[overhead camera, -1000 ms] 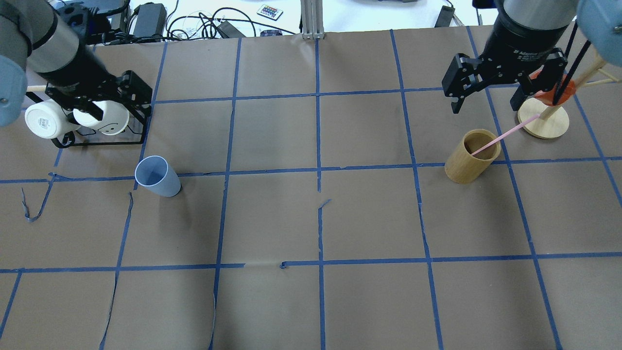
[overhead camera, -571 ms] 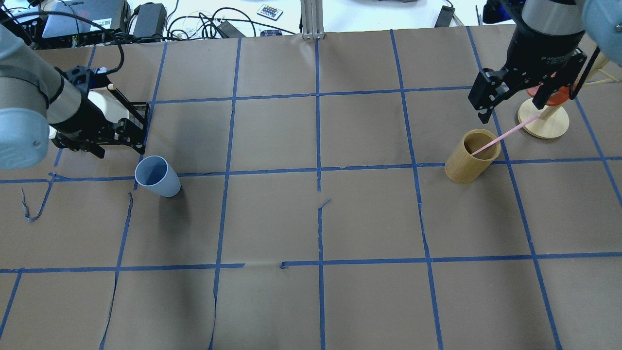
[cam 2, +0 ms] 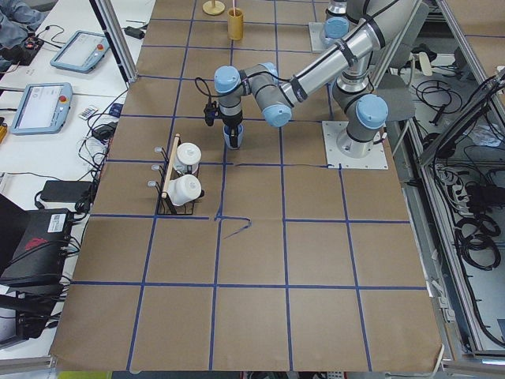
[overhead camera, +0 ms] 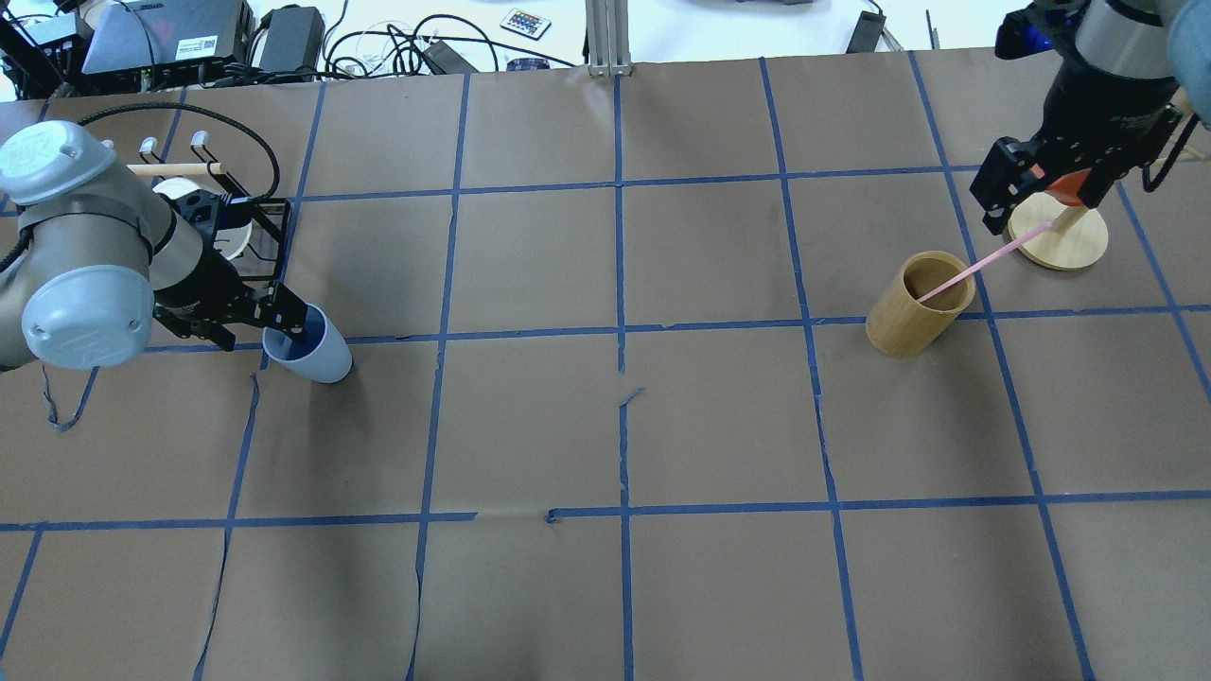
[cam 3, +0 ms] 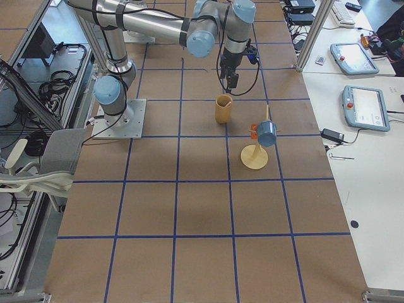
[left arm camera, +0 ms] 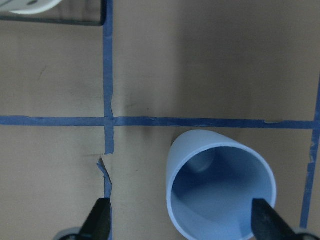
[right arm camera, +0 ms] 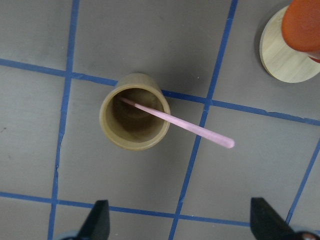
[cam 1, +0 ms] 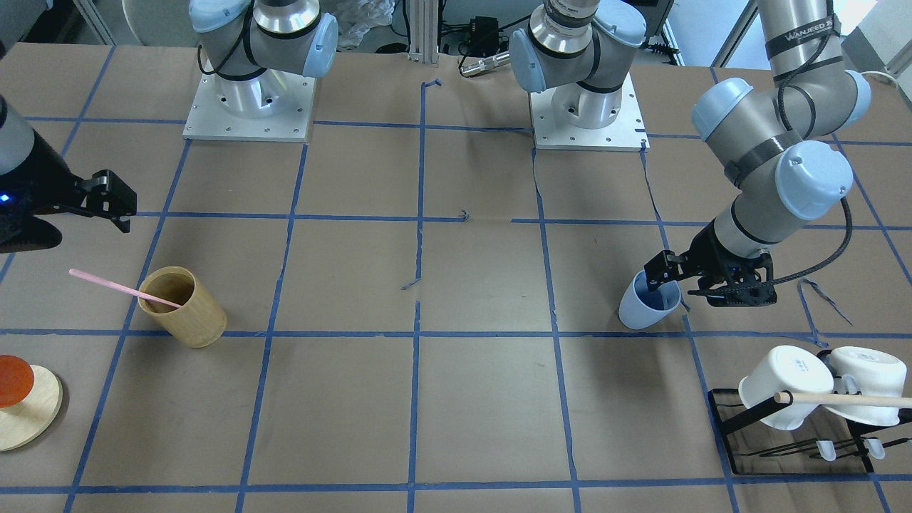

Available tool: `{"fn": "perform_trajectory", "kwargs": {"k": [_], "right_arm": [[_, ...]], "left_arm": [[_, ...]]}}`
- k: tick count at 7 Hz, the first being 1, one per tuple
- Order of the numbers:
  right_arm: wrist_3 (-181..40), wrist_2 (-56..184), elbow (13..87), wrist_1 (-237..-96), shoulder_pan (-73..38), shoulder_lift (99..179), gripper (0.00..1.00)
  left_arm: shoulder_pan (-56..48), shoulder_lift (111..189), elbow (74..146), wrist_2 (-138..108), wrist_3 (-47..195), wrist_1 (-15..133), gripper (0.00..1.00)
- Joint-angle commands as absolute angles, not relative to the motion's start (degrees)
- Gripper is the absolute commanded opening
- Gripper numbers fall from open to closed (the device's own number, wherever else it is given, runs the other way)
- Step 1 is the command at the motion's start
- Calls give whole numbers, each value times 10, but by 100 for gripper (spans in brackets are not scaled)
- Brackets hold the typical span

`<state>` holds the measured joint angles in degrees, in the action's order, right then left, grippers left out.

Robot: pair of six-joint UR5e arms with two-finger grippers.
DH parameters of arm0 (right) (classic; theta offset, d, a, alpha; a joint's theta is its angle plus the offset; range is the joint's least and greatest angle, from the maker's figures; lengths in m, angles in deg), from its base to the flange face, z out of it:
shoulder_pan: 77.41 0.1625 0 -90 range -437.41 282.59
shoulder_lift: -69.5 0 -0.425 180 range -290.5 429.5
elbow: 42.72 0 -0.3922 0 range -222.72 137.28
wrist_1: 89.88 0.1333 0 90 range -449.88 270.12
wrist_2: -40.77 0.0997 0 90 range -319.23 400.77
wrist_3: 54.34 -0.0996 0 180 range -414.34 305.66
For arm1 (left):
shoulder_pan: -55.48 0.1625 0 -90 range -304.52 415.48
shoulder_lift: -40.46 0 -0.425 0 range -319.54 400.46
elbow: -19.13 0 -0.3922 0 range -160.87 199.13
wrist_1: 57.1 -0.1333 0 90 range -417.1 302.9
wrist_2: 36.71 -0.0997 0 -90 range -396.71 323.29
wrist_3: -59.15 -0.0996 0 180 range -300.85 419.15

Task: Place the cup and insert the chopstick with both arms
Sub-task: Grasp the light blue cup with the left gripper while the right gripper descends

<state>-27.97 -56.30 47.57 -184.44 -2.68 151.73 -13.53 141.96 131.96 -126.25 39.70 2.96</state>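
Note:
The light-blue cup [overhead camera: 307, 345] stands upright on the table's left side, and shows in the front view [cam 1: 645, 308]. My left gripper [overhead camera: 257, 331] is open and low at it. In the left wrist view the cup [left arm camera: 220, 195] sits between the fingers, close to the right finger [left arm camera: 265, 222], untouched as far as I can see. The pale-pink chopstick [overhead camera: 979, 260] leans in the tan wooden holder [overhead camera: 916, 307]. My right gripper [right arm camera: 182, 225] is open and empty, high above the chopstick's [right arm camera: 175, 122] free end, and shows at the front view's left edge [cam 1: 107, 203].
A black rack with two white mugs [overhead camera: 236, 218] stands near the cup, close to my left arm. A round wooden stand with an orange piece [overhead camera: 1060, 236] stands under my right wrist, next to the holder. Blue tape lines grid the brown table.
My left arm has swung from over the mug rack down to the cup, open. My right gripper has moved right and farther back from the holder. Cup and chopstick have not moved.

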Motion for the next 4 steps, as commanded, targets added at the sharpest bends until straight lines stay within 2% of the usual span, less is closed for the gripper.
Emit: {"fn": "perform_trajectory", "kwargs": {"k": [1,2,4], "right_arm": [[-193,-562,495,-1914,-36,1495,100],[-160,-561,530,-1949,-36,1493,100],[-79,-560,588,-2006,-37,1497,100]], "left_arm": [[-136,1425,1322,-1277,369,30,24],[-136,1427,1322,-1271,370,30,1],[-148,1415,1318,-1274,374,40,0]]}}
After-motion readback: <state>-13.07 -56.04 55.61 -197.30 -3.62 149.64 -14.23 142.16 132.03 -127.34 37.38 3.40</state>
